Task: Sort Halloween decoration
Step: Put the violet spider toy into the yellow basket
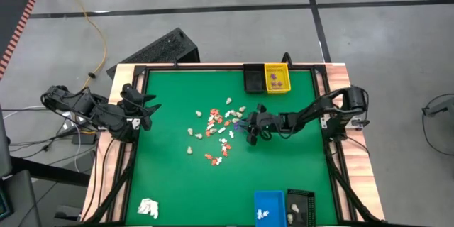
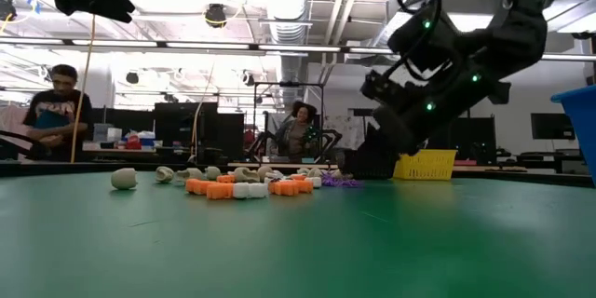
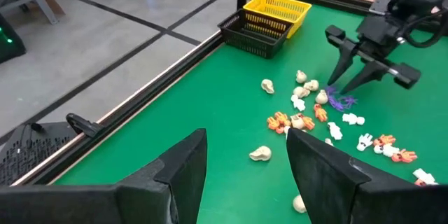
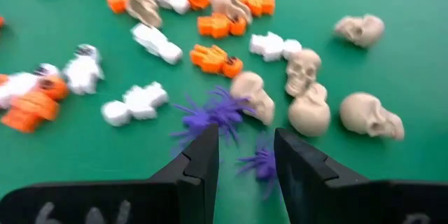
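Dozens of tiny decorations (image 1: 216, 131) lie scattered over the middle of the green table (image 1: 177, 177): orange pieces (image 4: 217, 59), white ones (image 4: 136, 103), cream skulls (image 4: 371, 115) and purple spiders (image 4: 210, 115). The right gripper (image 1: 252, 133) reaches in from the right edge to the right side of the pile, just beside the purple spiders; its fingers (image 4: 203, 164) stand partly apart with nothing between them, and a small spider (image 4: 260, 162) lies on the cloth in the gap ahead of the tips (it is not gripped). In the low view this arm hangs over the pile's right end, close to the cloth. The left gripper (image 1: 142, 106) waits at the table's left edge, its fingers (image 3: 185, 175) about half open and empty. At the far edge stand a black bin (image 1: 253, 79) and, touching it on the right, a yellow bin (image 1: 277, 78) with a few purple bits inside. At the near edge a blue bin (image 1: 269, 208) holds white pieces, with another black bin (image 1: 300, 208) just to its right. A white wad (image 1: 147, 208) lies near the near left corner. Beyond the table two people (image 2: 56, 112) are in the room.
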### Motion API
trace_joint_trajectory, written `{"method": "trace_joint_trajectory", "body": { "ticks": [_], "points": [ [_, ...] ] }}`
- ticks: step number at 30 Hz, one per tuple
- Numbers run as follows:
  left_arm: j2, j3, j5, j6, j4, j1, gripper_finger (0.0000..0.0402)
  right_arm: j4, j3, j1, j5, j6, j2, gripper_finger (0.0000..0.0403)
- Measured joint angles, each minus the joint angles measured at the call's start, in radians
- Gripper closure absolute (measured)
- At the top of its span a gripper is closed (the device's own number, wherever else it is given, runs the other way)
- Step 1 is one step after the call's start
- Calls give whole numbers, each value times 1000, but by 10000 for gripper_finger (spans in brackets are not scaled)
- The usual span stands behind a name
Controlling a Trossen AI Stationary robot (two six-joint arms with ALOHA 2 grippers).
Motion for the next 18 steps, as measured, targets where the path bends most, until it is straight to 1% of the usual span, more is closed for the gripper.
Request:
{"method": "trace_joint_trajectory", "body": {
  "ticks": [9,12,15,18],
  "points": [
    [0,0,0,-1,0,0,213,-11,2,-23,23,25,43,271],
    [0,0,0,-3,0,0,213,-20,2,-19,61,33,43,274],
    [0,0,0,-3,0,0,213,-28,2,-20,95,56,42,289],
    [0,0,0,-3,0,0,213,-45,2,-20,127,90,42,317]
  ]
}}
